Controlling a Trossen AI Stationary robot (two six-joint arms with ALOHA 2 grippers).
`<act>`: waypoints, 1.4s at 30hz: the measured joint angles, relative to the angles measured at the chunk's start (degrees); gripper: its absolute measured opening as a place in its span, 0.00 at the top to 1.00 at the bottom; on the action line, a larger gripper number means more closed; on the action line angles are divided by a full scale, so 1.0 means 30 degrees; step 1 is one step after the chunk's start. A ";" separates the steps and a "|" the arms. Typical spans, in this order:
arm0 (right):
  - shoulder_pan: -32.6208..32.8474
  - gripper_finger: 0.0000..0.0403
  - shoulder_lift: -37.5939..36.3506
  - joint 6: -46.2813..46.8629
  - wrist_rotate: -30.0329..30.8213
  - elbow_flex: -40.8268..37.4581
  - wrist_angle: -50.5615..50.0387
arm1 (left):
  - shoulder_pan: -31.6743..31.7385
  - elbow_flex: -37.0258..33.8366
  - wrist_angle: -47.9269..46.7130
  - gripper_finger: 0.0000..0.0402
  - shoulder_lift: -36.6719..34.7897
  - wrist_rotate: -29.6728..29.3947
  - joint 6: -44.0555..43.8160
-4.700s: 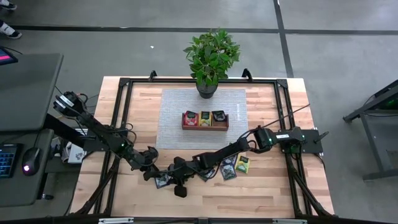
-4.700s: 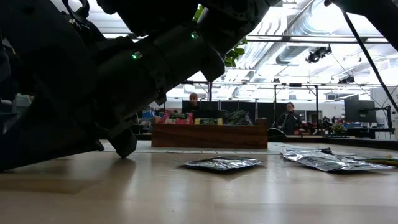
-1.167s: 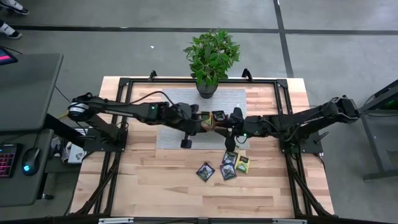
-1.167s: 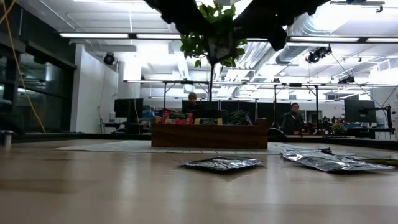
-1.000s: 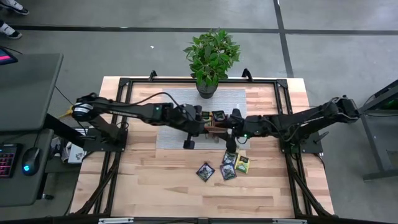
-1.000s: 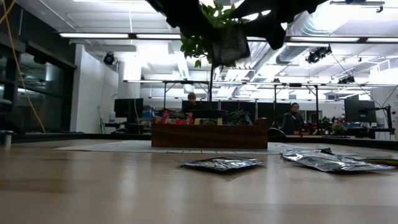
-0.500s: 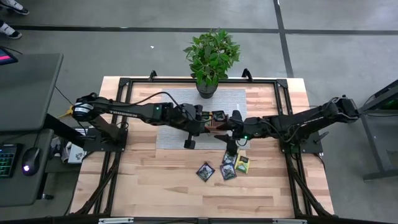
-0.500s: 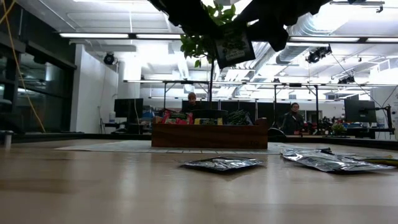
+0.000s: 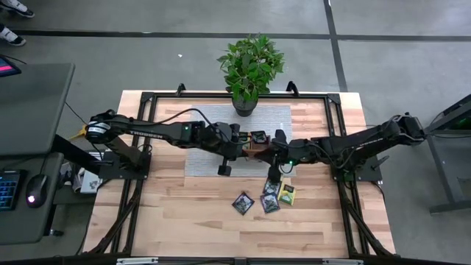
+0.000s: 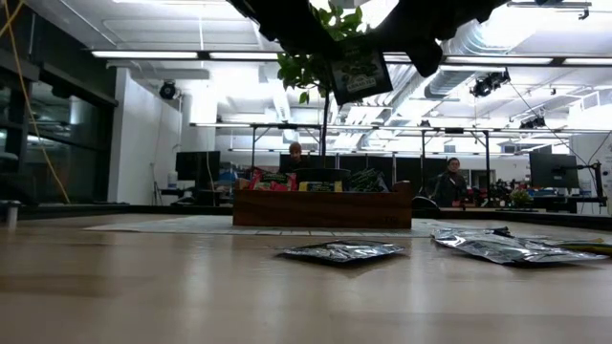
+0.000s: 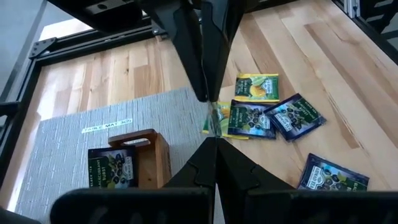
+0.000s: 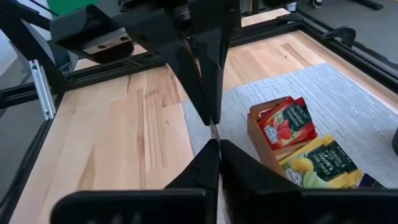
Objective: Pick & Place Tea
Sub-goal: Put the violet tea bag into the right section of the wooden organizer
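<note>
handover above tray (image 9: 243, 147) | left hand (image 9: 246, 144) and right hand (image 9: 263, 147) both pinch one sachet (image 10: 355, 72) | we free one hand only once the other holds firm

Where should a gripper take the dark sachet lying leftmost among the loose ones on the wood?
Probably pinch the dark sachet at its free left corner, from straight above: it lies flat on the table, turned diamond-wise, with the other sachets close on its right.

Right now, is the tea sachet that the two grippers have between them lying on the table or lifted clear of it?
Lifted. In the low view the dark sachet hangs high above the wooden tray, while other sachets lie flat on the table.
</note>
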 joint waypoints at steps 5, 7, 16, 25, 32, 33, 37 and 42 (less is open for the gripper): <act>-0.0054 1.00 0.0000 0.0029 -0.0363 0.0001 0.0000 | -0.0021 0.0000 -0.0142 0.97 0.0000 -0.1365 0.0360; -0.0047 1.00 0.0000 0.0147 -0.0287 -0.0007 -0.0063 | -0.0015 0.0000 -0.0153 0.94 0.0000 -0.1742 0.0758; -0.0780 1.00 0.0000 0.0809 -0.0073 -0.0029 -0.1451 | -0.0015 -0.0007 -0.2177 0.65 -0.0117 -0.2337 0.0868; -0.1521 1.00 0.0007 0.1086 0.0186 -0.0066 -0.4044 | -0.0051 -0.0520 -0.6021 0.54 -0.0919 -0.3971 0.0653; -0.2425 1.00 -0.1877 0.2750 -0.0332 -0.4694 0.1066 | -0.0051 -0.3731 -0.4285 0.54 -0.3940 -0.4937 -0.0877; -0.2442 1.00 -0.2232 0.2796 -0.0368 -0.5488 0.2271 | -0.0051 -0.4538 -0.3989 0.54 -0.4652 -0.4844 -0.1179; -0.2962 1.00 -0.3240 0.2763 -0.0284 -0.7372 0.5215 | -0.0051 -0.7987 0.0344 0.54 -0.6897 -0.3111 -0.2380; -0.4507 1.00 -0.3152 0.0879 -0.1798 -0.7778 0.6190 | -0.0058 -1.2304 0.8036 0.54 -0.8660 -0.0647 -0.4522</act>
